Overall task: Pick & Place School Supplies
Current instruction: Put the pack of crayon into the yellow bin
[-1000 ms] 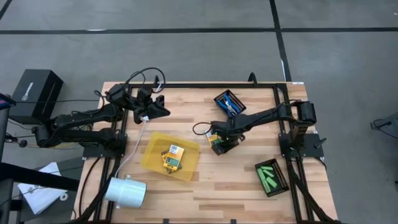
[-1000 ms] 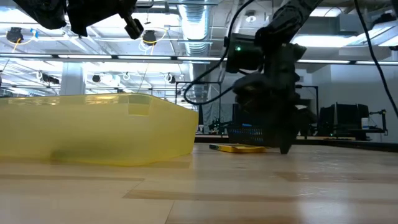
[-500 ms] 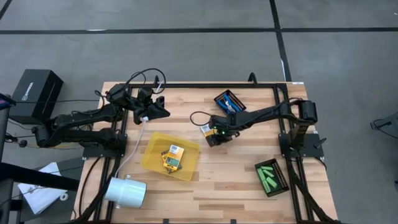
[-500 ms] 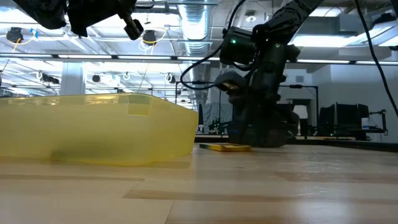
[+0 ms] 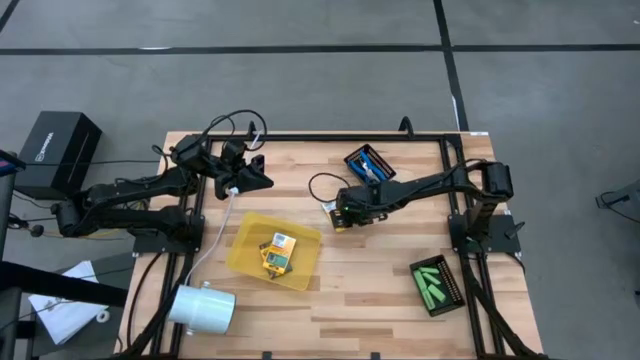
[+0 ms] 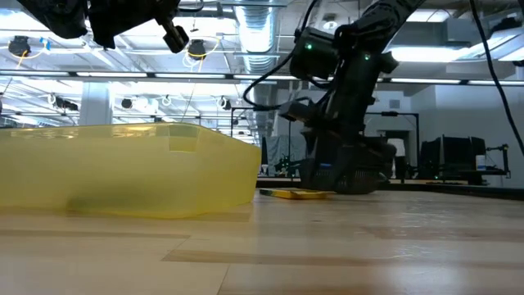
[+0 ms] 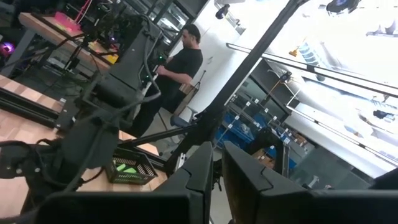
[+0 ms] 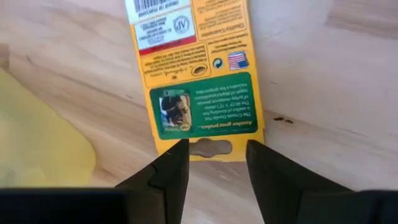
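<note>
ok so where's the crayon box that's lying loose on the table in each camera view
High view: crayon box at table centre, under the right gripper.
Low view: a thin yellow slab on the wood beneath that arm.
Left wrist view: not in it.
Right wrist view: fills the upper middle, just beyond the open fingers.
Shared landmark: the yellow tray, beside it in the high, low and right wrist views.

The left arm stretches from the frame's left edge toward the upper middle of the wooden surface [image 5: 400, 300], raised clear of it, its dark two-finger left gripper [image 5: 262, 178] pointing right with the jaws nearly together, only a thin slit between the fingers [image 7: 249, 180]. The right arm reaches in from the right side, bent low over the centre, its dark right gripper [image 5: 335, 215] pointing left and down, jaws parted, fingers [image 8: 168, 171] apart.
</note>
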